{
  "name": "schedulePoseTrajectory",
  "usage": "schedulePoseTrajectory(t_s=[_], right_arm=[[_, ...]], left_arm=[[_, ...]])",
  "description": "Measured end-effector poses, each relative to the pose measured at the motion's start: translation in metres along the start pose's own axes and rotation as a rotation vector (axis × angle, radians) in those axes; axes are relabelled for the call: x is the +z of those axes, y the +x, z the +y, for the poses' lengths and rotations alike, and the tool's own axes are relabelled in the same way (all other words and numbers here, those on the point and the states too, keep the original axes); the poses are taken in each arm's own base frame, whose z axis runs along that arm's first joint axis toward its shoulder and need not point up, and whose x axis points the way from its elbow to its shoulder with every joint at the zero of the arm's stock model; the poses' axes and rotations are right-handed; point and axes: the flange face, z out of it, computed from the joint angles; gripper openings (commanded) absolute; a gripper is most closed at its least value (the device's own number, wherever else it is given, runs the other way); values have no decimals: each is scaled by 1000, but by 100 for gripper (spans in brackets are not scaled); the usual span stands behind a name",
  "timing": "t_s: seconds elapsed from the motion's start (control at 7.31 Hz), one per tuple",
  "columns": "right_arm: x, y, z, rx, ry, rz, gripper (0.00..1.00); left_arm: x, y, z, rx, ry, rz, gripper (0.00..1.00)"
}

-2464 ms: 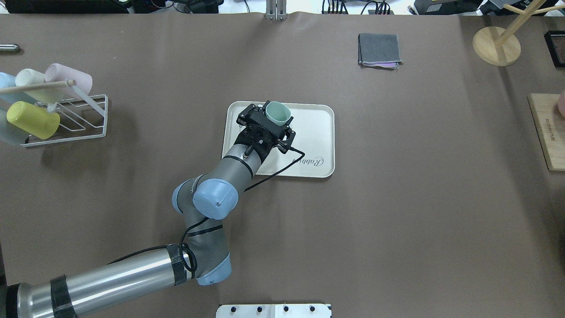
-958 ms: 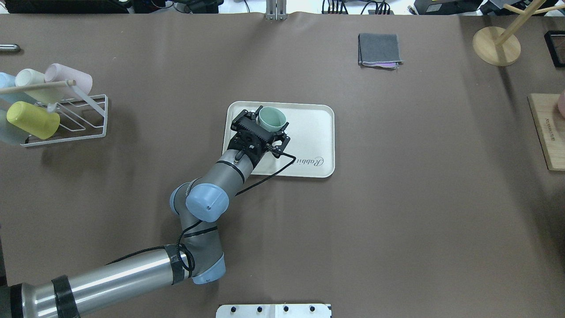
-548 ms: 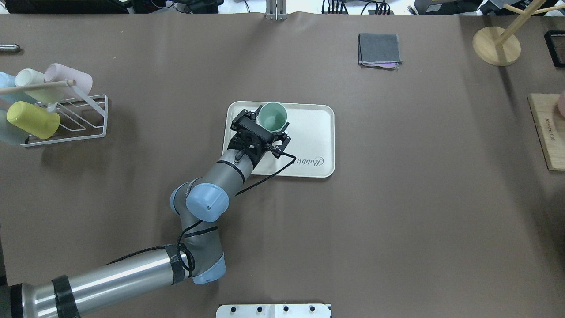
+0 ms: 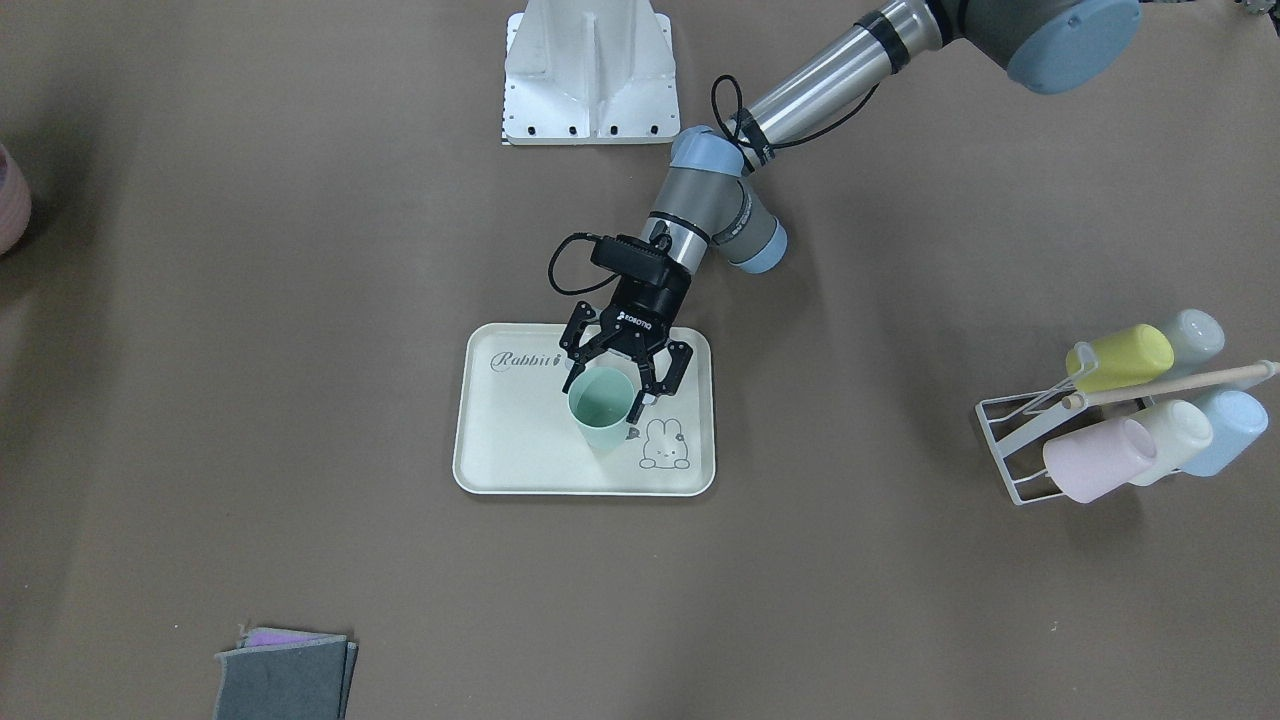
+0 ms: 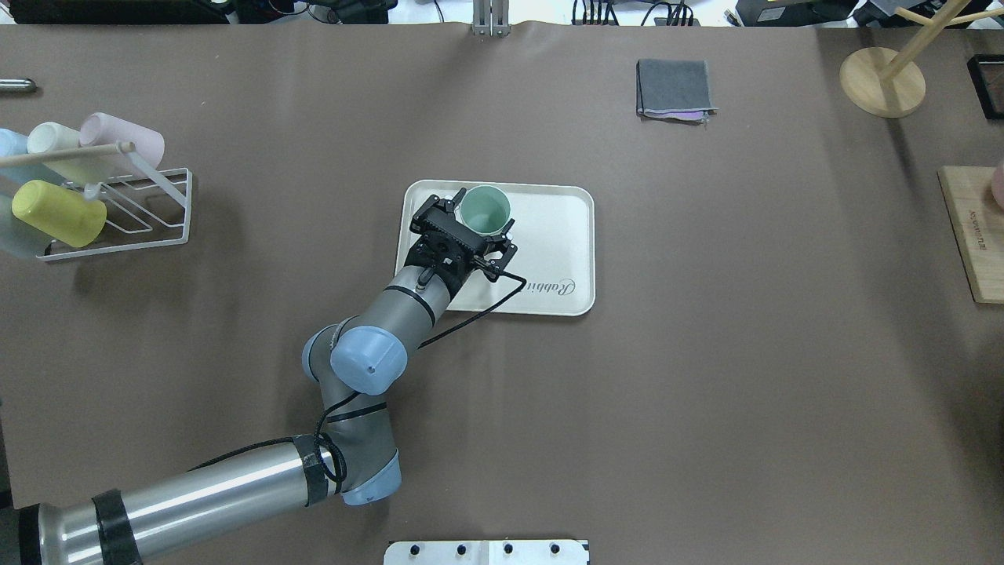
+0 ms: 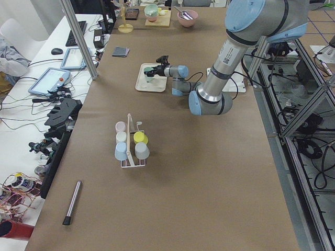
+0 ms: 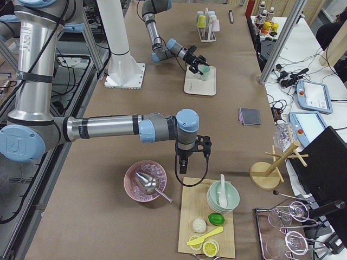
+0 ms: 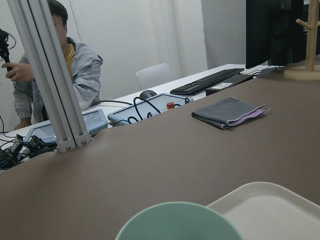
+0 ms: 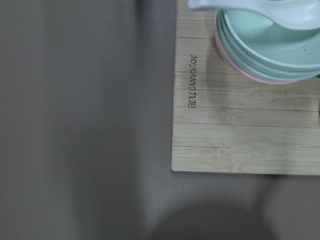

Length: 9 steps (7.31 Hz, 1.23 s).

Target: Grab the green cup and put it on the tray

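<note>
The green cup (image 4: 601, 412) stands upright on the cream tray (image 4: 520, 450), near the rabbit drawing. It also shows in the overhead view (image 5: 484, 210) near the middle of the tray's (image 5: 557, 235) far edge. My left gripper (image 4: 603, 395) reaches level over the tray, its fingers spread on either side of the cup, so it is open. In the left wrist view the cup's rim (image 8: 180, 222) fills the bottom edge, with the tray's corner (image 8: 270, 205) beside it. My right gripper (image 7: 180, 162) hangs far off over a wooden board; it is open.
A white wire rack (image 5: 118, 196) with several cups, a yellow one (image 5: 59, 212) among them, stands at the left. A folded grey cloth (image 5: 674, 88) lies at the back. A wooden stand (image 5: 882, 78) and a wooden board (image 5: 973, 235) with bowls (image 9: 270, 45) are at the right.
The left gripper opened wider around the cup. The cup now stands upright and the fingers have spread off it.
</note>
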Motion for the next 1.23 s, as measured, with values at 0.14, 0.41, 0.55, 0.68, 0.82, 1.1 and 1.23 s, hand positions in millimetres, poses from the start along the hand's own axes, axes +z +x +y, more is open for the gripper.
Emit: schedulePoseTrajectory(t_s=[0.14, 0.41, 0.55, 0.68, 0.82, 1.1, 1.23], right_arm=[[0, -1, 0, -4, 1, -1, 100], [2, -5, 0, -16, -5, -2, 100], [2, -7, -1, -20, -6, -2, 100], [3, -7, 0, -21, -8, -1, 100], [3, -6, 0, -19, -9, -1, 100], [4, -6, 0, -17, -10, 0, 100], [4, -6, 0, -17, -9, 0, 100]], left_arm=[[0, 0, 0, -2, 0, 0, 93], [-1, 0, -4, -11, 6, 6, 97], [-1, -1, -10, -18, 13, 12, 97], [0, -7, -18, -23, 23, 12, 97], [2, -14, -24, -26, 32, 9, 97], [5, -26, -41, -27, 40, 6, 97], [6, -36, -53, -17, 29, 7, 97]])
